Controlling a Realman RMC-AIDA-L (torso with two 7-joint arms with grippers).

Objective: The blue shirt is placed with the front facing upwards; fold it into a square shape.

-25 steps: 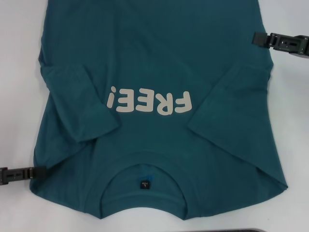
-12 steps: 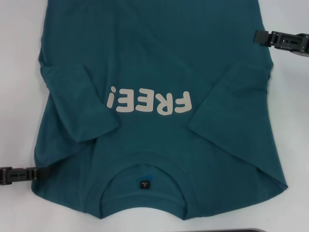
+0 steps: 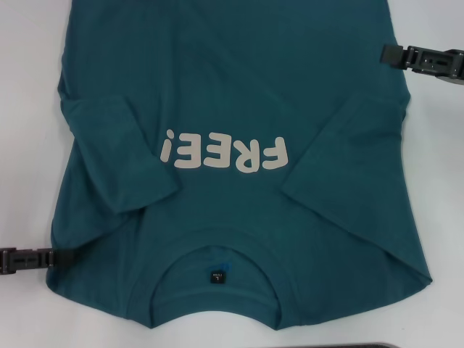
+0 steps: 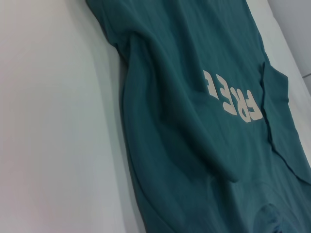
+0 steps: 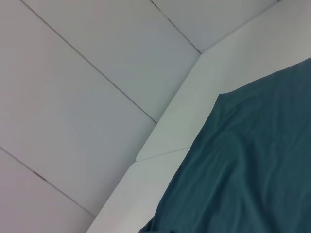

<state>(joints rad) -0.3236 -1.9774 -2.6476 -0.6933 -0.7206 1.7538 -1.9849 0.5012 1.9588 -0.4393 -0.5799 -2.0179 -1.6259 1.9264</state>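
Teal cotton covered most of the white table (image 3: 22, 145): the blue shirt (image 3: 239, 94) lay front-up with the collar toward the robot and the hem running off the far side of the head view. Both short sleeves were already folded in over the chest, the left one rumpled, the right one flatter. White "FREE!" lettering (image 3: 226, 154) read upside down from the head camera, and the left wrist view only caught "FREE" (image 4: 233, 99) at a slant. A small black neck label (image 3: 217, 277) sat inside the collar, print too tiny to read.

Edges-wise, there was bare table on both sides of the shirt, a wider strip on the left, and a thin strip in front of the collar. The right wrist view showed the shirt's edge (image 5: 243, 170) lying near the table rim, with a panelled wall beyond.

The left gripper (image 3: 61, 257) sat low at the shirt's left edge by the shoulder; the right gripper (image 3: 391, 54) sat at the right edge farther up. Honestly couldn't tell if either was clamped or loose.
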